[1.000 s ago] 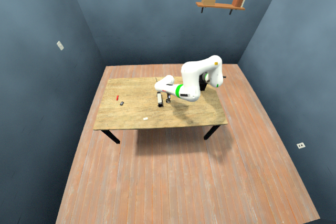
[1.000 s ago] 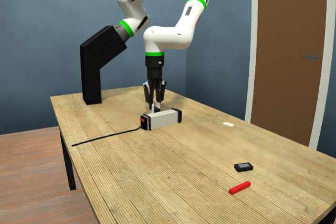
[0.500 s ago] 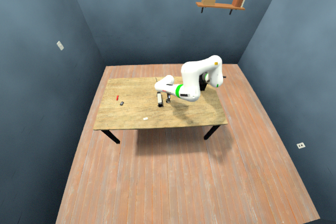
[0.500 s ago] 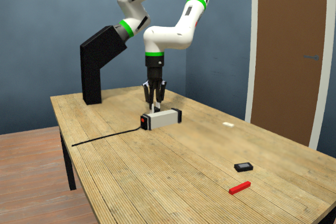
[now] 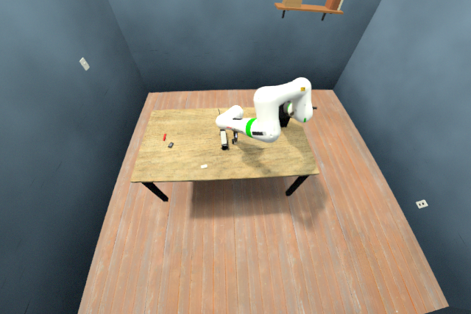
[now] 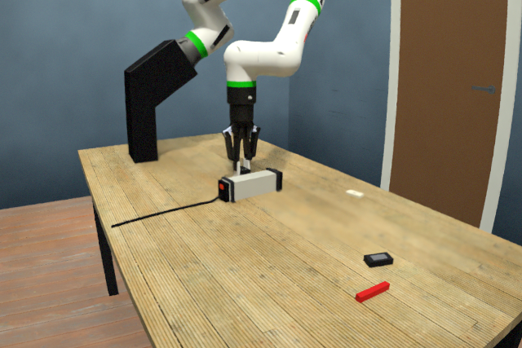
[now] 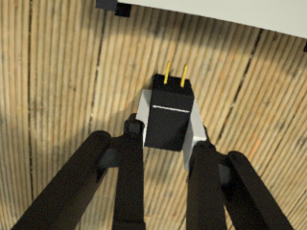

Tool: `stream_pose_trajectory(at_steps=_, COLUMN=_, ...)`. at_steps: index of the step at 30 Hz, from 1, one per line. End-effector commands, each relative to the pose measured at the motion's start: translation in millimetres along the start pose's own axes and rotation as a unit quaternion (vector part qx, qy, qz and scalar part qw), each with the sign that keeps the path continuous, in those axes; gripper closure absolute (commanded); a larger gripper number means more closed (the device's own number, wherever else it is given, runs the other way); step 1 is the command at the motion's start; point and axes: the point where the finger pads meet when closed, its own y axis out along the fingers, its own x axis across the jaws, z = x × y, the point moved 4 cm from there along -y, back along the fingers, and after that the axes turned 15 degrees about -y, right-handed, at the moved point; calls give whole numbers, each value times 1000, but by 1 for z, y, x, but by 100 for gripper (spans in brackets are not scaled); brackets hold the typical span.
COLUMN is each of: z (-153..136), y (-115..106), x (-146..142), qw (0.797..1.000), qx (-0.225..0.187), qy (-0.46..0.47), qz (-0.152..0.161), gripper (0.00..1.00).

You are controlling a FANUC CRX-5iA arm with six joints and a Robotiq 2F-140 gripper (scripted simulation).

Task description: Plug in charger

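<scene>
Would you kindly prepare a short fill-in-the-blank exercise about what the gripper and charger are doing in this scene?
1. The gripper is shut on the black ____.
2. The charger has ____ yellow prongs, still bare in the wrist view.
3. The power strip carries a ____ switch at its cable end.
4. The small red block lies on the ____.

Missing words: charger; two; red; table

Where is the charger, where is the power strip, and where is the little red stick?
charger [image 7: 169,115], wrist view, on its black body.
power strip [image 6: 252,184], exterior view, on its pale long side.
red stick [image 6: 372,291], exterior view, on its top face.
</scene>
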Motion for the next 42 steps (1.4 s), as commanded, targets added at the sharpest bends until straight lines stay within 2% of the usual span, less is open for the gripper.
stream_pose_trajectory(at_steps=1, z=4, y=-1, x=1, qw=1000, qx=0, qy=0, qz=0, gripper=90)
stream_pose_trajectory(at_steps=26, z=27, y=-1, x=8, qw=1000, qx=0, qy=0, qz=0, gripper=90)
stream_pose_trajectory(at_steps=42, z=32, y=-1, x=9, qw=1000, qx=0, qy=0, qz=0, gripper=90)
